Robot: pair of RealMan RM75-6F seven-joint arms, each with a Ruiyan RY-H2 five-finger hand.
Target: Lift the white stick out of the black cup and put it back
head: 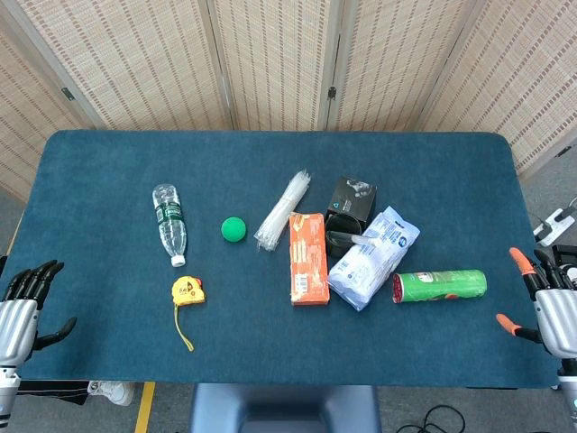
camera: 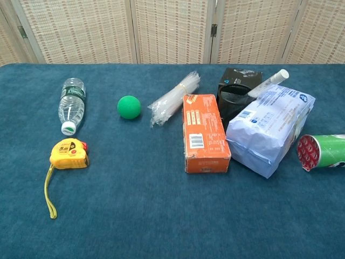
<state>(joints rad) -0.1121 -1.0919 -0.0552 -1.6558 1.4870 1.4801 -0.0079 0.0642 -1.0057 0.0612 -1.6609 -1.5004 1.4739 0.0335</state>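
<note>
Fingers of our left hand (head: 22, 307) hang apart and hold nothing at the near left corner of the blue table (head: 108, 361), seen only in the head view. Moving right, we see a clear water bottle (camera: 71, 105) lying with its cap toward us, and just near of it a yellow tape measure (camera: 68, 154) with its strap trailing toward the near edge. Right of the bottle sits a green ball (camera: 129, 107), then a bundle of clear straws (camera: 173, 99) lying at a slant. An orange box (camera: 205, 133) lies flat just right of the bundle.

Next comes the black cup (camera: 233, 102), standing just beside the orange box and in front of a black box (camera: 241, 77). The white stick (camera: 268, 83) stands tilted in the cup, its lower end inside the rim and its upper end leaning right over a white and blue packet (camera: 272, 127) that rests against the cup. Right of the packet a green can (camera: 322, 151) lies on its side, its red end facing left.

At the near right corner our right hand (head: 545, 302), with orange fingertips (head: 518, 260), is released too, its fingers spread on nothing. Both hands are well apart from the stick, 1 on each side of the table, and neither touches any object.
</note>
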